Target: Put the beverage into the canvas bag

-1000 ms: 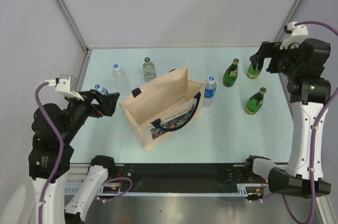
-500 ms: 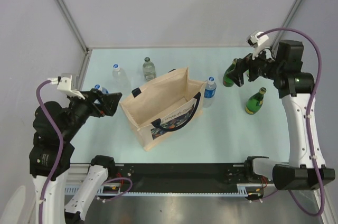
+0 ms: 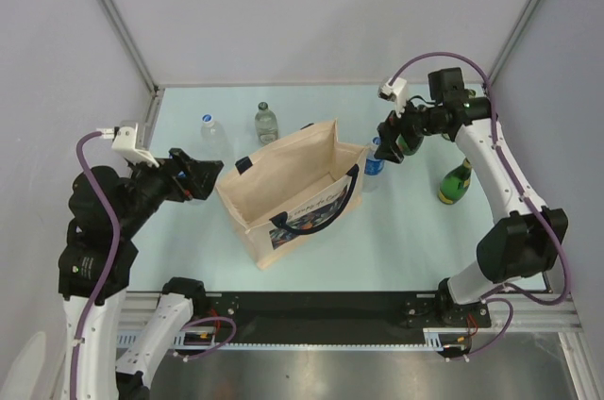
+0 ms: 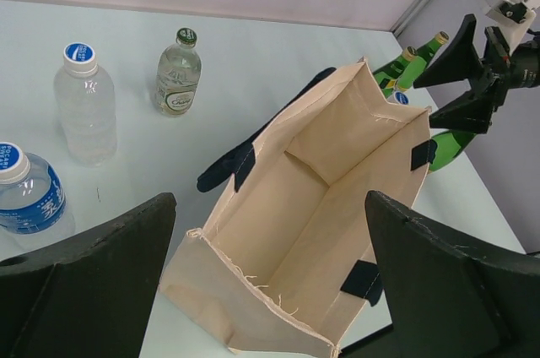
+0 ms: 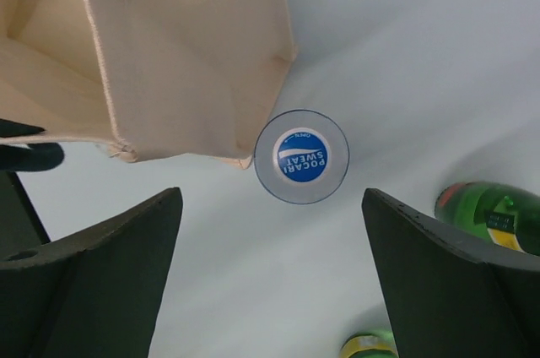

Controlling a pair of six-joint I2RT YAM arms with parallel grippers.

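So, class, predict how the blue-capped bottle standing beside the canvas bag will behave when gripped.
The blue-capped bottle stands upright and looks slim, so it probably tips if nudged. Its clear, round wall likely flexes and may slip.

White arms (image 3: 500,174), black joints (image 3: 514,244) (cables (image 3: 436,54) seemingly purple).

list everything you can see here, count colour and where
bag: one, beige with dark blue handles, standing open mid-table
plastic bottles: three, clear with blue caps; one at the far left, one by the left claw, one at the bag's right end
glass bottle: one, clear with a green cap, behind the bag
green bottles: at least two, right of the bag; the right arm may hide more
table: one, pale blue-green
left claw: one, black, open, left of the bag
right claw: one, black, open, above the bottle at the bag's right end
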